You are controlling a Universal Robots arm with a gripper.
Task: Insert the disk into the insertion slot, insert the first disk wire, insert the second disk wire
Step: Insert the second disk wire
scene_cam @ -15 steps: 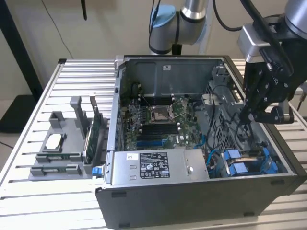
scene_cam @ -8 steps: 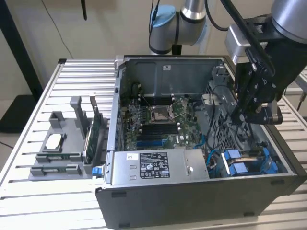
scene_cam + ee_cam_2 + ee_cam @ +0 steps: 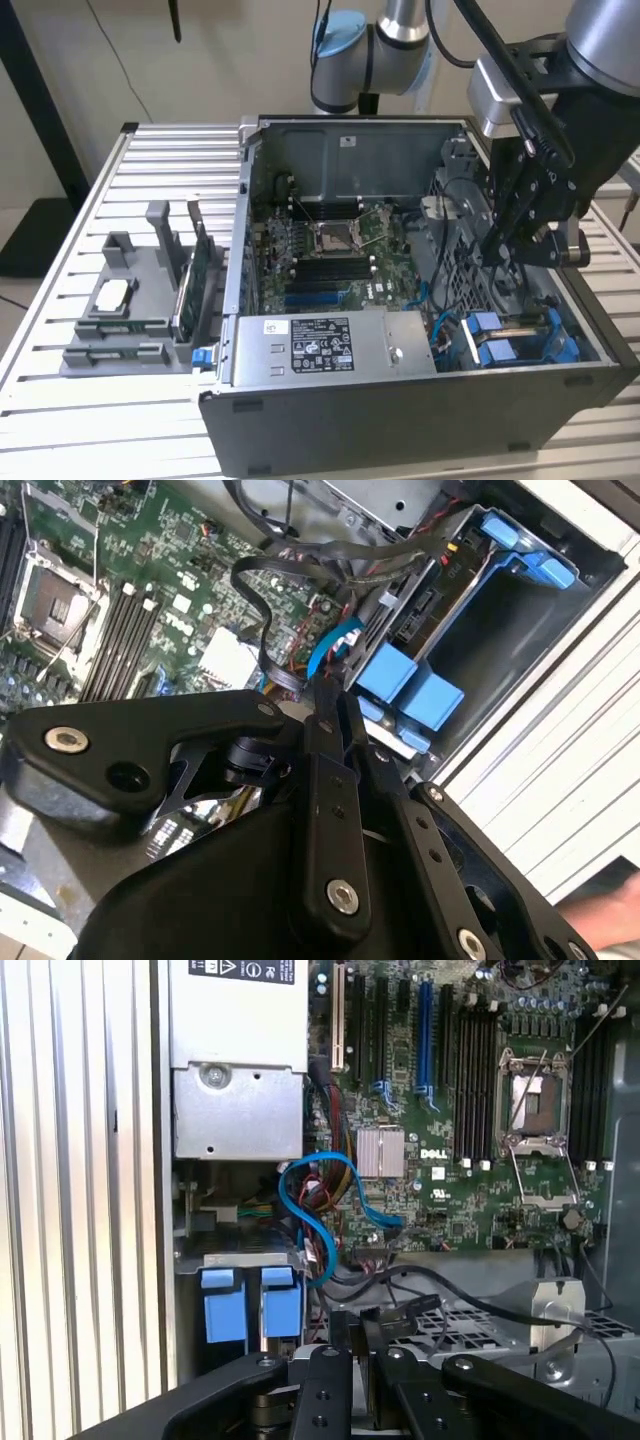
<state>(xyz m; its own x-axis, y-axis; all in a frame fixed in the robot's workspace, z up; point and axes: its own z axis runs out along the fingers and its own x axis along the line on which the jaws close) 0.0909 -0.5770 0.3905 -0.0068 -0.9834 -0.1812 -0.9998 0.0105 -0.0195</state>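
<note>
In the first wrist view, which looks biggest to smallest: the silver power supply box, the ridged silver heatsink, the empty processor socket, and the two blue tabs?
1. Power supply box, clearly largest.
2. Processor socket.
3. The two blue tabs: taken together they look bigger than the heatsink, but they sit nearer the camera, so that ranking is unsure.
4. Heatsink.

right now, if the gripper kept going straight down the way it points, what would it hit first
Most likely the grey and black cables draped just beyond the gripper, above the perforated metal drive cage. Depth is hard to judge; in the exterior view the gripper hangs inside the open computer case, near that cage.
</note>
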